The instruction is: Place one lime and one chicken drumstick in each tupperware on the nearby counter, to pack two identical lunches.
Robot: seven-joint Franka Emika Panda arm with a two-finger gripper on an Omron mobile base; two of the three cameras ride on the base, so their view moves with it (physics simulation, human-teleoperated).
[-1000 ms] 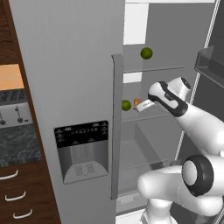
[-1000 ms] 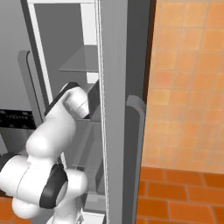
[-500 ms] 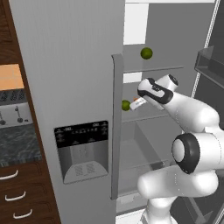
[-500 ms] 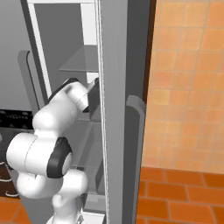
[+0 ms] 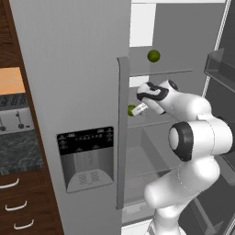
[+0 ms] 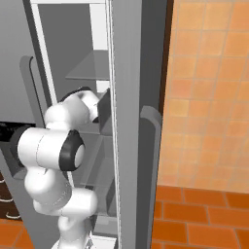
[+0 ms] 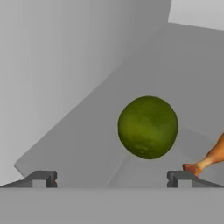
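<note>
The step in hand looks like fetching the first lime from the fridge; nothing is packed yet. The tool is spread to its widest, holding and touching nothing, its tips short of the lime on the middle shelf near the shelf's left edge. A drumstick lies just beside it. A second lime sits on the shelf above. Next, I judge, it must ease forward until the fingers straddle the lime, then close.

Open fridge: mid shelf carries a green lime w/ a chicken drumstick just beside it. Upper shelf holds a second lime. A toaster stands on the dark desk at left.
</note>
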